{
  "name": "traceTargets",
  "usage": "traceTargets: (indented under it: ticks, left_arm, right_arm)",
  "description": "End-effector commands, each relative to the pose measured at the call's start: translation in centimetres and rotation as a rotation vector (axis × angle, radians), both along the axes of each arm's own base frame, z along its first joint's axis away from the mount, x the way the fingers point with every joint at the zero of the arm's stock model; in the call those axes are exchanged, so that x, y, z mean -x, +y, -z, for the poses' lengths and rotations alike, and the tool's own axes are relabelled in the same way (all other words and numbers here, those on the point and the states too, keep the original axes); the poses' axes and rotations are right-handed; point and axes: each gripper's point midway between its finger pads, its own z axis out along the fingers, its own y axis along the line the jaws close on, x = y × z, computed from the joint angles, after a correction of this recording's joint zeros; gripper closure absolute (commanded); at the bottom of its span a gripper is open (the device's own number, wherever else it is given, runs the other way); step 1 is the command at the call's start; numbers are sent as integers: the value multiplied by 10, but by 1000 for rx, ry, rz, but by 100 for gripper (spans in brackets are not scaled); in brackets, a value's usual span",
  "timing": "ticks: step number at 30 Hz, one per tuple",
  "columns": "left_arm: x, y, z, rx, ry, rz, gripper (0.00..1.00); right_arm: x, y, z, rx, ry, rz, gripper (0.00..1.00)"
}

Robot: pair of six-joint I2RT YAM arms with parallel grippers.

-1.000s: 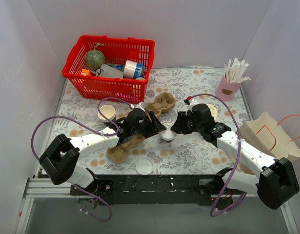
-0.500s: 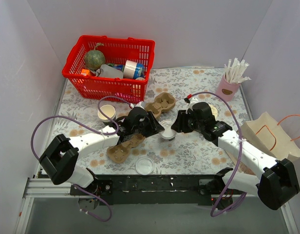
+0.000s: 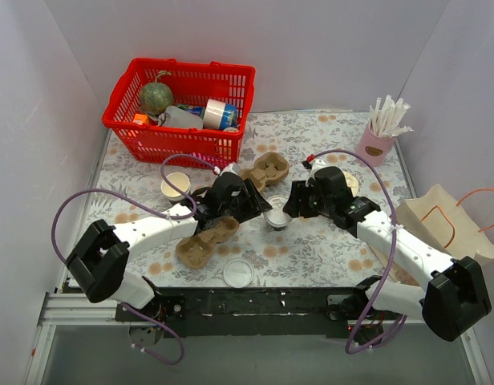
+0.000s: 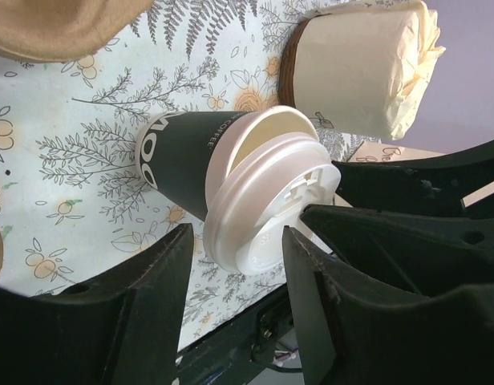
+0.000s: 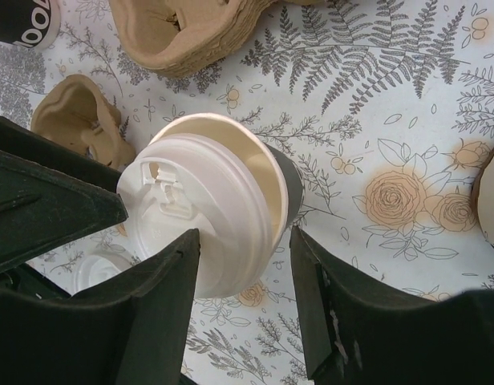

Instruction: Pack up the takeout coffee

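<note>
From above, the takeout coffee (image 3: 275, 216) stands mid-tabletop (image 3: 327, 249), between the left pincer (image 3: 257, 207) and the right pincer (image 3: 291, 210) and near a cardboard cup carrier (image 3: 265, 170).

In the left wrist view, the left pincer's jaws are parted on either side of the white lid (image 4: 267, 212), which sits askew on the cup's rim.

In the right wrist view, the right pincer's jaws also stand apart, straddling the lid without clamping it.

At mid-frame the left gripper (image 3: 260, 210) and right gripper (image 3: 293, 208) flank the takeout coffee (image 3: 277, 217), which shows its white lid. Whether either gripper touches it is hard to tell from above. A red basket (image 3: 179, 146) sits at upper left, a paper bag (image 3: 435, 228) at right.
</note>
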Motion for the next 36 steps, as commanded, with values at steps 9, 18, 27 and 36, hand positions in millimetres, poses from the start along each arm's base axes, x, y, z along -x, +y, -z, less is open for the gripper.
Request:
traceTargets:
  ticks: [9,18,27,36]
  left_arm:
    - [-12,-1,-11,-22,-44,-23,48]
    - [-14,-4,-8,-29,-41,-16,46]
    - [-21,-7,-9,-29,-48,-18,47]
    - [-31,3,-7,-40,-47,-47,48]
  right_arm:
    - [-26,0,-28,-6,-93,47,42]
    - [-35,5,-27,-26,-96,50,42]
    - [-47,16,-26,-69,-92,48,44]
    - [-51,17,-11,-49,-54,47,60]
